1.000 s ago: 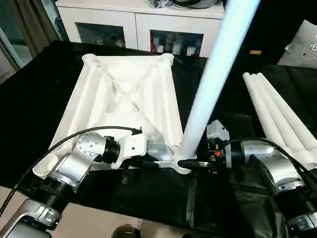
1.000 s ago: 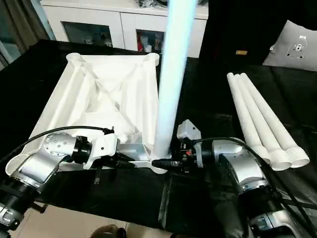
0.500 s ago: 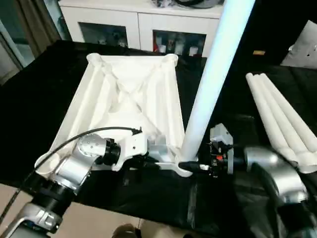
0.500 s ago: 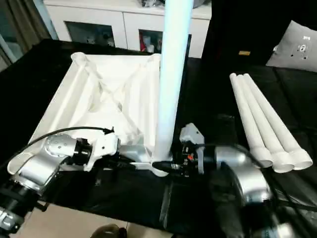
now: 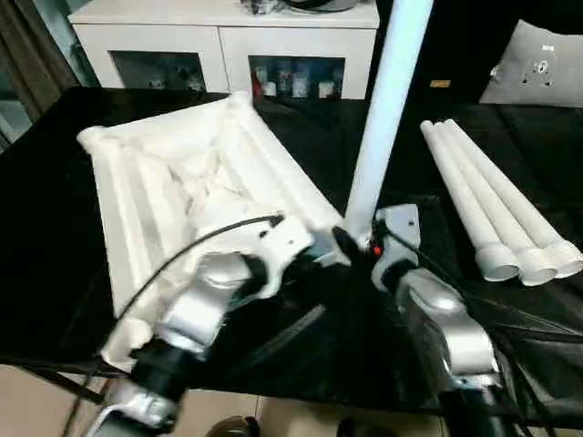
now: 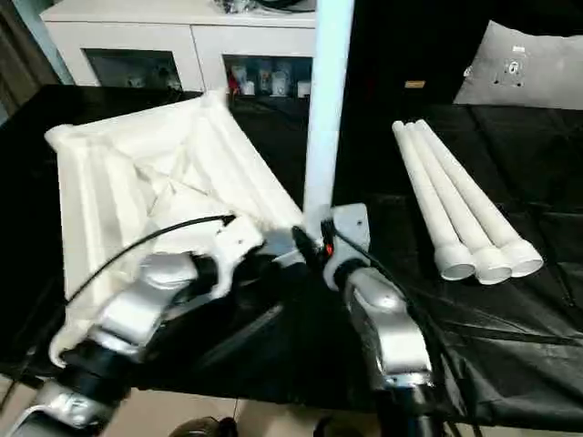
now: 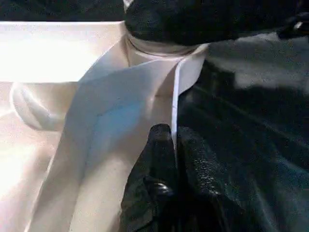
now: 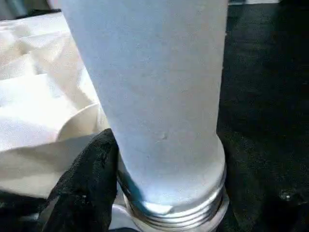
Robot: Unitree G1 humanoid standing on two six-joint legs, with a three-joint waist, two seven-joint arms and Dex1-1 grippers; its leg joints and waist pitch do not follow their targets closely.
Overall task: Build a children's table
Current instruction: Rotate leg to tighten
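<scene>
The children's table's white top (image 5: 164,182) lies ribbed side up on the black bench, turned at an angle. One white leg (image 5: 383,109) stands upright in its near right corner socket. My left gripper (image 7: 175,145) is shut on the top's thin rim wall just beside that socket (image 7: 159,46). My right gripper (image 5: 357,238) is closed around the upright leg's base (image 8: 164,145), above its threaded end; one black finger (image 8: 87,179) presses its side. Three more legs (image 5: 483,200) lie side by side on the right.
The black mat-covered bench (image 5: 46,228) runs under everything, its front edge close to me. A white cabinet (image 5: 219,36) stands behind it, and a grey cushion (image 5: 537,64) sits at the back right. Cables trail over both silver forearms.
The table top has swung round and its leg corner has moved away from me, with both grippers still on it. The camera has shifted too.
</scene>
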